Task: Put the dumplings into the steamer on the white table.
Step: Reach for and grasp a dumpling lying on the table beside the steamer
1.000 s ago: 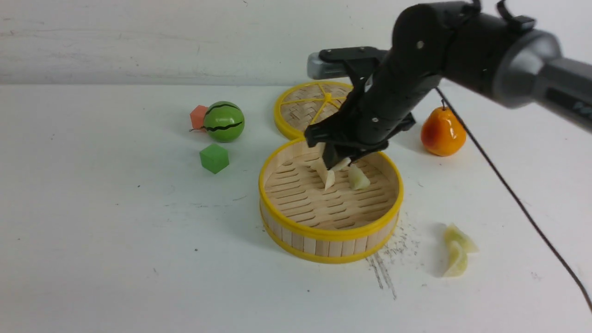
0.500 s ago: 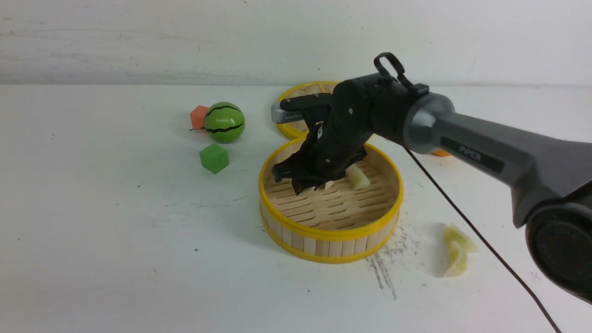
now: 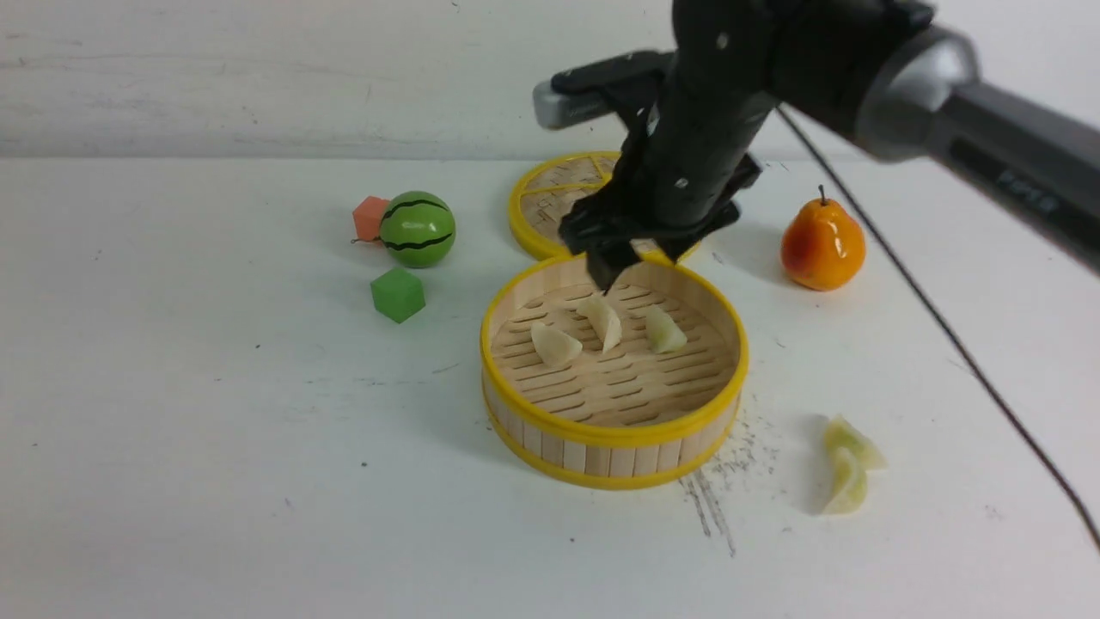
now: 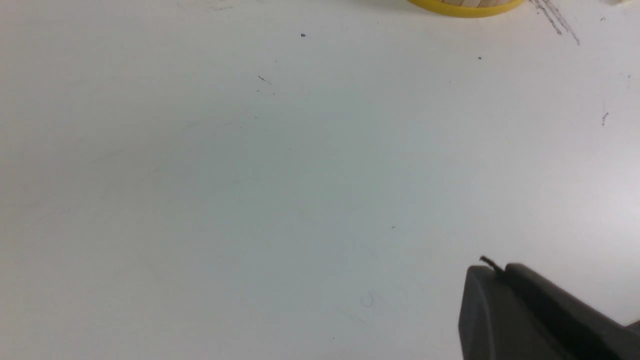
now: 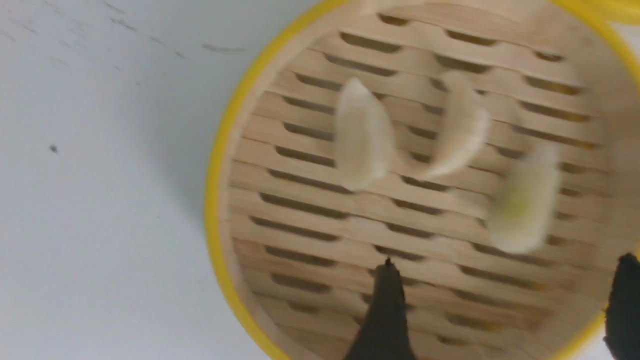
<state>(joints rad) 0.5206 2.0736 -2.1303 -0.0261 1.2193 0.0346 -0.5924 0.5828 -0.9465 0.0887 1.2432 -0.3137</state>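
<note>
The steamer (image 3: 614, 430) stands mid-table with three dumplings on its slats: one at the left (image 3: 554, 344), one in the middle (image 3: 604, 321) and one at the right (image 3: 664, 329). Two more dumplings (image 3: 848, 464) lie together on the white table (image 3: 215, 430), right of the steamer. My right gripper (image 3: 640, 258) hangs open and empty above the steamer's far rim. In the right wrist view its fingers (image 5: 387, 300) spread wide over the slatted floor (image 5: 310, 210), and the dumplings (image 5: 362, 135) lie beyond them. My left gripper (image 4: 492, 272) is shut over bare table, well in front of the steamer.
A flat woven lid (image 3: 550, 202) lies behind the steamer. A toy watermelon (image 3: 417, 227), an orange-red block (image 3: 368, 217) and a green cube (image 3: 398, 294) sit to the left. An orange pear (image 3: 822, 245) stands at the right. A black cable (image 3: 945, 327) trails from the right arm.
My right gripper dipped into the steamer, opened and rose back above the far rim. A third dumpling now lies at the left of the floor.
</note>
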